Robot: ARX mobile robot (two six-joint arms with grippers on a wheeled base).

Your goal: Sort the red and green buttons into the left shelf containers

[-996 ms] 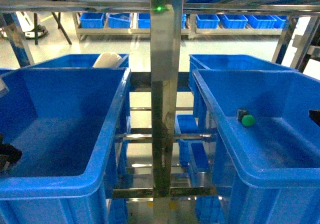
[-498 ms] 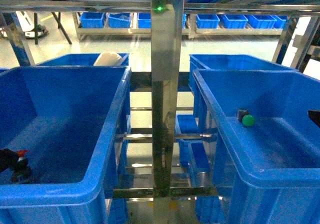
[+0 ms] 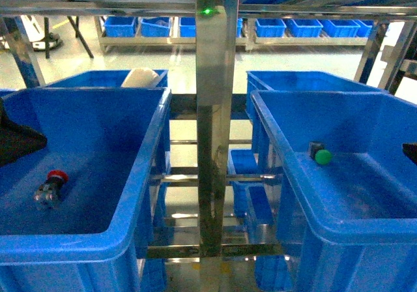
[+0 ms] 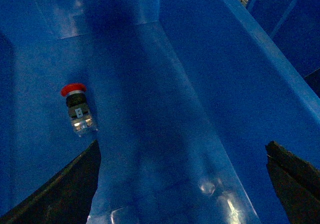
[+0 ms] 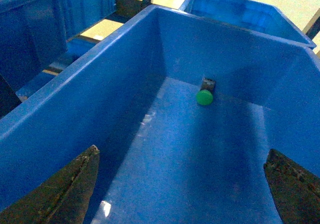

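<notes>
The red button [image 3: 53, 185] lies on its side on the floor of the large left blue bin [image 3: 144, 168], free of any grip; in the left wrist view the red button [image 4: 77, 107] is ahead and left of my fingers. My left gripper [image 4: 182, 146] hangs open and empty above that floor, and shows as a dark shape [image 3: 16, 142] at the left edge of the head view. The green button [image 3: 320, 154] rests near the back wall of the large right blue bin [image 3: 281, 168]. Over the right bin [image 5: 75, 79] my right gripper [image 5: 182, 151] is open, well short of the green button [image 5: 205, 95].
A steel shelf post [image 3: 215, 109] stands between the two bins. Behind them sit two more blue bins [image 3: 98, 78] [image 3: 306, 80], the left one holding a white object [image 3: 140, 77]. Smaller blue bins [image 3: 251, 194] sit lower between the big ones, and more line a far rack [image 3: 293, 28].
My left gripper, low in the left bin with the red button half a second ago, has let it go and risen. The red button now lies on the bin floor. The right side is unchanged.
</notes>
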